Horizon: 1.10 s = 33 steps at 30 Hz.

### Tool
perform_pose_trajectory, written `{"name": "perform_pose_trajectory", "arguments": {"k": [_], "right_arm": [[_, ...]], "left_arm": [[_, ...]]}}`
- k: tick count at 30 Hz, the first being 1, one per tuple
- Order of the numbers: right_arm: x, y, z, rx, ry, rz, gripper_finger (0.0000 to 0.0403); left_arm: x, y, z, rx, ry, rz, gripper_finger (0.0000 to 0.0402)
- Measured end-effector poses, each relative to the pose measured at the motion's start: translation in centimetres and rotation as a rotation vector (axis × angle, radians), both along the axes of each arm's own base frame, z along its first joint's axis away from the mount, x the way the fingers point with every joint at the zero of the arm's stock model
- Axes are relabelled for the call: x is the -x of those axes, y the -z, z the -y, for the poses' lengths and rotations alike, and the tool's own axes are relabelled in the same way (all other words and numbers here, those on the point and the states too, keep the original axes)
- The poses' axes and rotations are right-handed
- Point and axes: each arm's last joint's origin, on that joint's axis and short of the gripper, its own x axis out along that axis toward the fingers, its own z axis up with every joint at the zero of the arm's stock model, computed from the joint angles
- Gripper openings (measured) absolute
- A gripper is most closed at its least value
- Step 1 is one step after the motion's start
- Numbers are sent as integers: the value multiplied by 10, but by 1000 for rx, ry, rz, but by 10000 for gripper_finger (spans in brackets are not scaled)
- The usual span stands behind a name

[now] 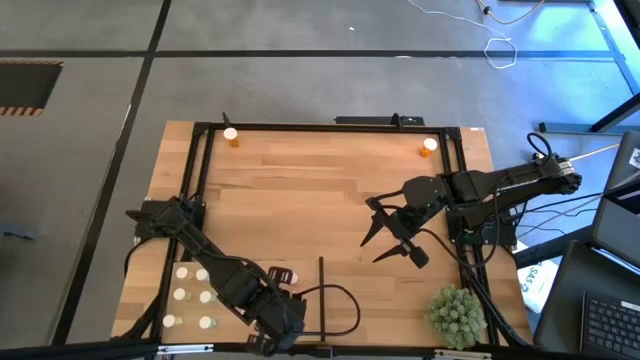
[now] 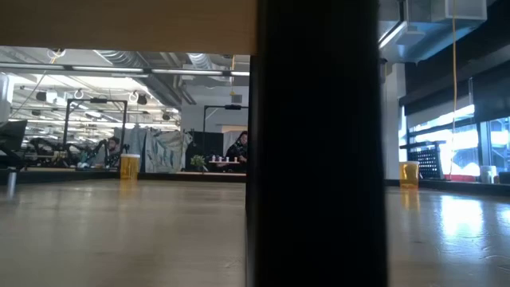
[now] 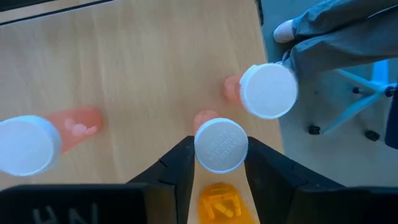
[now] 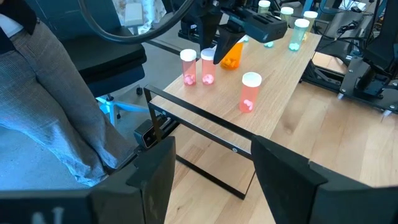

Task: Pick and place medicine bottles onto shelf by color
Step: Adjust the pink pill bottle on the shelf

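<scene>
Left gripper [image 3: 217,180] clamping orange bottle [image 3: 221,149] tilted, white cap forward over shelf [image 3: 137,68], right gripper [image 4: 211,168] wide

A grey floor [image 1: 300,40] crossed by dark lines surrounded the table. A white cable [image 1: 500,48] lay on it, well beyond the right gripper [image 1: 385,240]. Ahead of that gripper, off the table's edge, a person in grey trousers [image 4: 43,93] stood by a blue chair base [image 4: 118,106]. The hall behind had bright ceiling lights [image 2: 88,80], windows [image 2: 454,135] and a seated person [image 2: 237,149] far off.
</scene>
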Motion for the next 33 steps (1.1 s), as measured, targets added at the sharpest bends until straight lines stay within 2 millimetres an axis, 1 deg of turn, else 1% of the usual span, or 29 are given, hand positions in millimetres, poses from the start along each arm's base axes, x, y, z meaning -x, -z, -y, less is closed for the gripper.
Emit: {"name": "perform_pose_trajectory", "arguments": {"k": [11,19,24,33], "right_arm": [[0,0,0,0,0,1,213],[0,0,0,0,0,1,213],[0,0,0,0,0,1,213],[0,0,0,0,0,1,213]], "left_arm": [[0,-8,-10,-36,17,37,124],[-9,-10,-26,-76,74,58,124],[-15,-10,-34,-51,99,46,124],[-18,-10,-33,-47,120,62,124]]}}
